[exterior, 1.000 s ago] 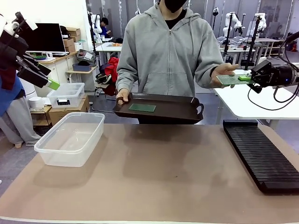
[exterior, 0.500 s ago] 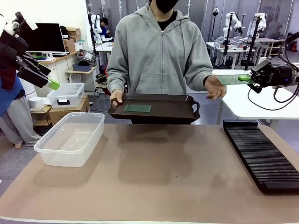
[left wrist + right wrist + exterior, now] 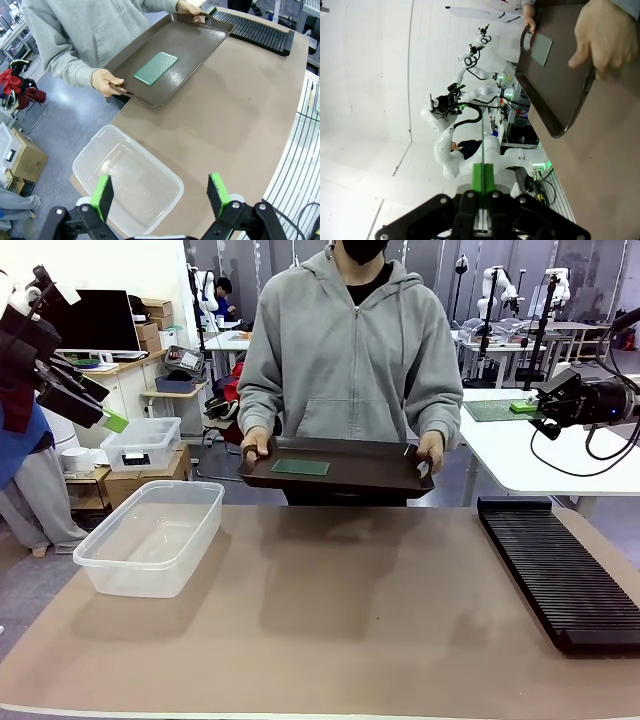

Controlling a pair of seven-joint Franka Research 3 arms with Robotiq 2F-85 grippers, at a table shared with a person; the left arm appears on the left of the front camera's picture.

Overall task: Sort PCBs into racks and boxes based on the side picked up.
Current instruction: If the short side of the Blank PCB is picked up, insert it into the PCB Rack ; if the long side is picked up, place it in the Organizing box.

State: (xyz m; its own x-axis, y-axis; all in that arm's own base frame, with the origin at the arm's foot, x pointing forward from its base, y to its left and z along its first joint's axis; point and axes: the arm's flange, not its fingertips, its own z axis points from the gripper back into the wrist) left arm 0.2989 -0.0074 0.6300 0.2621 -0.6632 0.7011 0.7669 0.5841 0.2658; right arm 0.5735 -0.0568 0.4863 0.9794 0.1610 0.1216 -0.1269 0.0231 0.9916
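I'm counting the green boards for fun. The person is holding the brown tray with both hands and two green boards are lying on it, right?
Not two: just one PCB lies on the brown tray, held just as you said. The left wrist view shows it.

**Finishes on view**

Glossy, smooth dark brown, plastic by its look, on the tray (image 3: 200,45). Matt green with a fine grid texture on the PCB (image 3: 156,68). Clear, smooth, slightly cloudy plastic for the box (image 3: 120,575). Matt tan across the counter (image 3: 330,640); matt black, finely ribbed, along the rack (image 3: 560,575). Soft grey cloth for the hoodie (image 3: 350,350).
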